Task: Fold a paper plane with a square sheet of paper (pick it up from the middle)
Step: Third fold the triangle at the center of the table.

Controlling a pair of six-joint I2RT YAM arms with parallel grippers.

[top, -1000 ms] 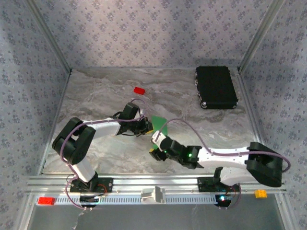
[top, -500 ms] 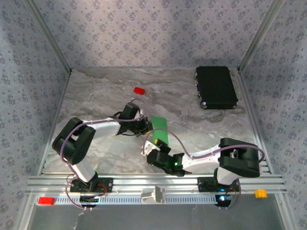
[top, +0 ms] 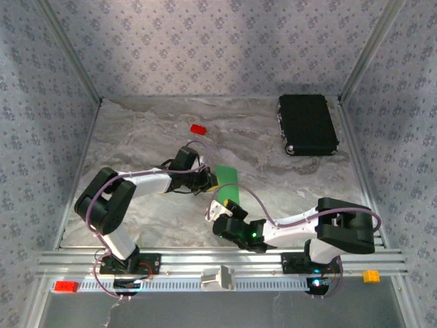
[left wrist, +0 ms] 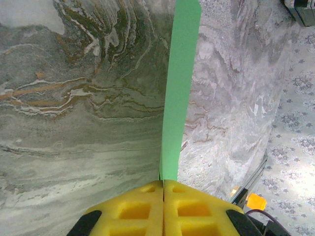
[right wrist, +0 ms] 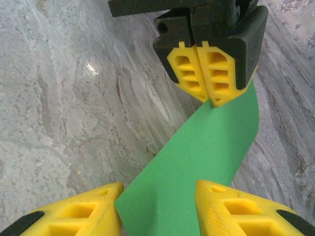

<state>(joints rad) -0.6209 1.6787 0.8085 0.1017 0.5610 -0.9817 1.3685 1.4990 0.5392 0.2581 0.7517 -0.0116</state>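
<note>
Here the left gripper (left wrist: 163, 182) was clamped on one end of the sheet of paper (right wrist: 206, 147), holding it up over the middle of the tabletop (top: 136, 137). The right gripper (right wrist: 157, 196) straddled the free end, jaws apart, likely to pinch it.

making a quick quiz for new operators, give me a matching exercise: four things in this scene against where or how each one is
1 left gripper
2 right gripper
3 red block
4 black case

a far right of the table
b jaws apart, green paper between them
c shut on the green paper
d far side, left of centre

Pairs: 1-c, 2-b, 3-d, 4-a
</note>
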